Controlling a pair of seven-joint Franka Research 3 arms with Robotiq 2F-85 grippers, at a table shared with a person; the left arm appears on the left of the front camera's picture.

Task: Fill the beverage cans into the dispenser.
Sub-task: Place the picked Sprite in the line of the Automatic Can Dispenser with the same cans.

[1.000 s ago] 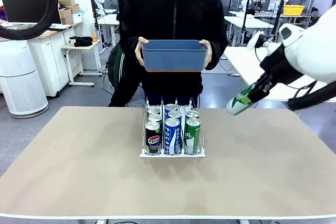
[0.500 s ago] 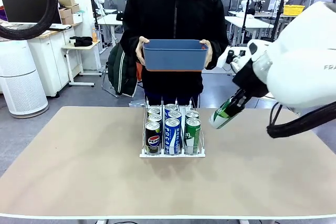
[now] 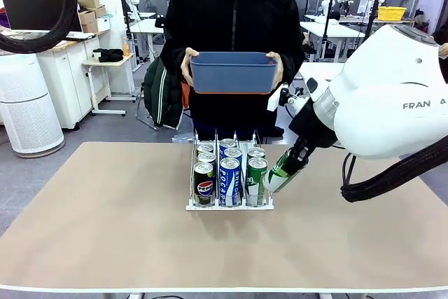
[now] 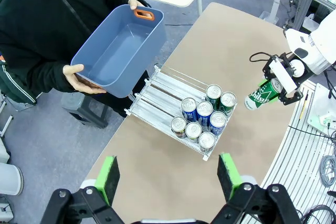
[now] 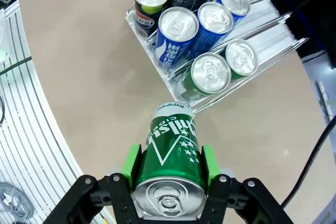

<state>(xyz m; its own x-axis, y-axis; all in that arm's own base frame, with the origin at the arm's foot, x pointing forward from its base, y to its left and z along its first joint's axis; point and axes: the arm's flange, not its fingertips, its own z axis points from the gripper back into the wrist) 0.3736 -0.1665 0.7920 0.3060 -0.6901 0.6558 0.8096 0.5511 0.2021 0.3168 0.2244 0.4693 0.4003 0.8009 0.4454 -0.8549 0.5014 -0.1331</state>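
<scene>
Tabletop dispenser [image 3: 229, 206] holds eight cans; right claw [image 5: 169, 167] grips green can [image 5: 170, 153]; left claw [image 4: 168, 174] wide.

Front cam low, faces dispenser [image 3: 229, 176] across counter [image 3: 105, 229]; left wrist high above it; right wrist close beside; all share it.

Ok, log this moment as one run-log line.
right gripper: shut on green can, beside dispenser | left gripper: open, raised | person: holding blue tub
</scene>
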